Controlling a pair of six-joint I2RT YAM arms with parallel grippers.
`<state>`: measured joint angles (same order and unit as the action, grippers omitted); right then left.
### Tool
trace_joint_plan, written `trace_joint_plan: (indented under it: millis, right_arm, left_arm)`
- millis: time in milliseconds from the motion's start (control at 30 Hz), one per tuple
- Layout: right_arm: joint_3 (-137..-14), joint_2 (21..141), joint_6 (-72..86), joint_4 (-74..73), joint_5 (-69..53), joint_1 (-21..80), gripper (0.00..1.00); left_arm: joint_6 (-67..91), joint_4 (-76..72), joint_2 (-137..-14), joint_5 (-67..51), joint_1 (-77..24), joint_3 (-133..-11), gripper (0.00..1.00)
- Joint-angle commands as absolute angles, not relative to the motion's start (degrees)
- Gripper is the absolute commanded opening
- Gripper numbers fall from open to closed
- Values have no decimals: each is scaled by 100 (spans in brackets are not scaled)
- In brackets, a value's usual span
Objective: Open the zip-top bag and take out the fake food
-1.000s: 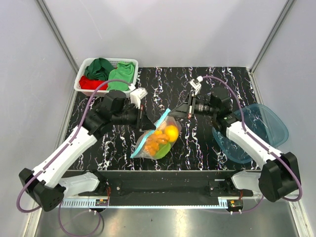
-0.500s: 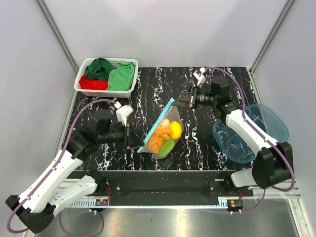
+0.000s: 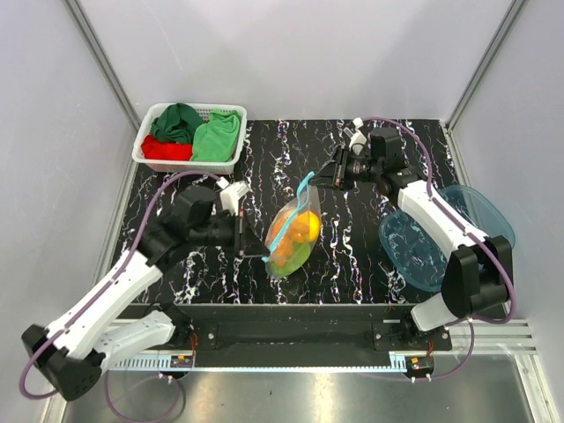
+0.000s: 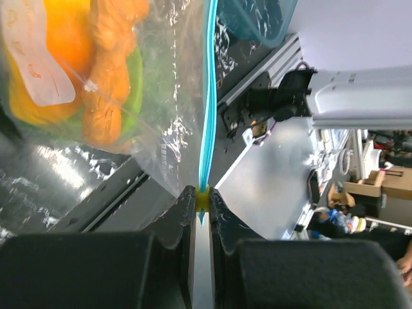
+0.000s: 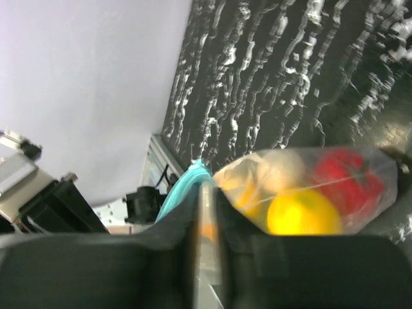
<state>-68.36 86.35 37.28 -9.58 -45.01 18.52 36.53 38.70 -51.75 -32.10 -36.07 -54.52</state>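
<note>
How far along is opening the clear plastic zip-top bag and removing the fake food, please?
Done: the left gripper and right gripper each pinch one end of the light blue zip strip. In hand: the clear zip-top bag is held between them. Left: the strip looks sealed, and the glossy fake food is inside.

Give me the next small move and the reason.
Probably open the left claw and regrip one lip of the strip. Both it and the right claw pinch the strip's ends, so the bag looks sealed, food inside.
</note>
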Motion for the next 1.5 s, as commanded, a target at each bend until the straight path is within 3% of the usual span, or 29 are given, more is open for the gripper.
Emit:
trace_joint_plan:
  millis: [0,67,200,333,433,667,833,1267,1467]
  right_arm:
    - [-7216,8377,3752,-2282,-3965,1819,37]
    - [-7382,8358,3727,-2975,-3580,1828,51]
    - [-8066,8245,3867,-5048,-2227,1837,64]
    - [-8332,8104,4191,-5844,-1907,1837,77]
    - [-8253,7946,4446,-6099,-2056,1837,79]
    - [-8121,7708,4851,-6512,-1591,1846,81]
    - [-7761,7480,4992,-6135,-1468,1846,75]
    - [-8385,7892,4957,-5898,-1309,1837,73]
    - [-8069,7954,5071,-5660,-1389,1846,63]
  left_arm:
    - [4052,2673,-5624,-3314,-3718,-5818,0]
    - [4043,2611,-5782,-3252,-3753,-5967,0]
    - [4122,2532,-6002,-3164,-3841,-6135,0]
    - [3911,2417,-6170,-3199,-4008,-6056,0]
    - [3937,2408,-6310,-3357,-4034,-5977,0]
    - [3841,2294,-6310,-3366,-4219,-5880,0]
    - [3867,2268,-6311,-3375,-4263,-5845,0]
    - [3876,2241,-6398,-3331,-4377,-5836,0]
    - [3850,2241,-6372,-3349,-4386,-5836,0]
